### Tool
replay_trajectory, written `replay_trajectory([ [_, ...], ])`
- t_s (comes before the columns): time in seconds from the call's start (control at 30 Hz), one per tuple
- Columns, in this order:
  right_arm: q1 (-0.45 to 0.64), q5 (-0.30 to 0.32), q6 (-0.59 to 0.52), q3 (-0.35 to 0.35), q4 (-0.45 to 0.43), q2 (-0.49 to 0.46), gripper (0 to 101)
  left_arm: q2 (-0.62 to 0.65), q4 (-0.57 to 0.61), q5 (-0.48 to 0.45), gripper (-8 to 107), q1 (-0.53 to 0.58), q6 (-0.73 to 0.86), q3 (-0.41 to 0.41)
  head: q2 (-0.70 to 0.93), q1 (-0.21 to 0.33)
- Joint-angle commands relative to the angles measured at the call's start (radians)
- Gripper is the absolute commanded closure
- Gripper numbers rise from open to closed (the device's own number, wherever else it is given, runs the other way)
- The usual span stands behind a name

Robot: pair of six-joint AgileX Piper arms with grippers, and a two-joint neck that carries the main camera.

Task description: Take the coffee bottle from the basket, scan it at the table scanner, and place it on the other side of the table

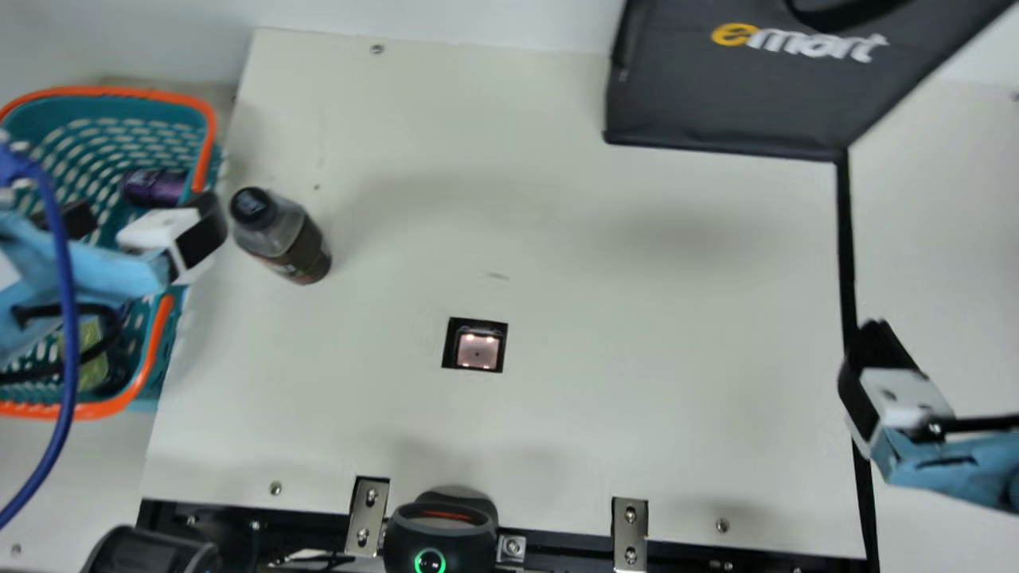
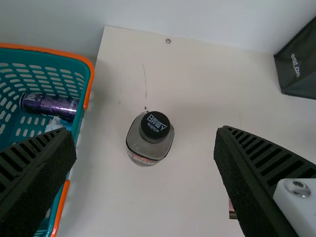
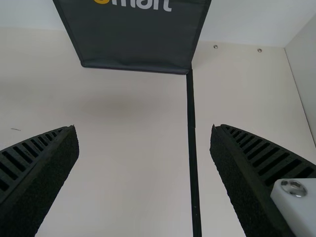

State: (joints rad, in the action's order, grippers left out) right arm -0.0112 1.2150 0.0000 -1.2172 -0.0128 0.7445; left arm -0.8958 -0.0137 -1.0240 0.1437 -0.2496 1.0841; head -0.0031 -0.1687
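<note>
We have the bottle (image 1: 283, 239) upright on the table (image 1: 605, 430) just beside the basket (image 1: 163, 97), probably for easier gripping on its way to the scanner (image 1: 479, 350), our left gripper (image 2: 145, 143) spread empty near it, our right gripper (image 3: 144, 136) likewise open

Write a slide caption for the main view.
A capped bottle stands near a basket, the scanner set into the table.

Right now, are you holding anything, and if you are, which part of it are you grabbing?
Nothing is held. My left tool and right tool are both open, and the coffee bottle is standing on the table.
</note>
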Motion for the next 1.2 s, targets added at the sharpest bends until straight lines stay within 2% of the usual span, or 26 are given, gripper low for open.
replay_trajectory([
  [0.0, 0.000, 0.000, 0.000, 0.000, 0.000, 0.000, 6, 0.000, 0.000, 0.000, 9, 0.000, 0.000, 0.000, -0.025, 0.030],
  [0.27, 0.000, 0.000, 0.000, 0.000, 0.000, 0.000, 6, -0.027, 0.000, 0.008, 9, -0.008, 0.013, 0.002, -0.025, 0.030],
  [0.57, 0.000, 0.000, 0.000, 0.000, 0.000, 0.000, 6, -0.124, -0.004, 0.042, 9, 0.009, -0.002, 0.002, -0.025, 0.030],
  [1.17, 0.000, -0.002, 0.000, 0.000, 0.000, 0.000, 6, -0.303, -0.010, 0.176, 9, 0.027, 0.058, -0.046, -0.025, 0.030],
])
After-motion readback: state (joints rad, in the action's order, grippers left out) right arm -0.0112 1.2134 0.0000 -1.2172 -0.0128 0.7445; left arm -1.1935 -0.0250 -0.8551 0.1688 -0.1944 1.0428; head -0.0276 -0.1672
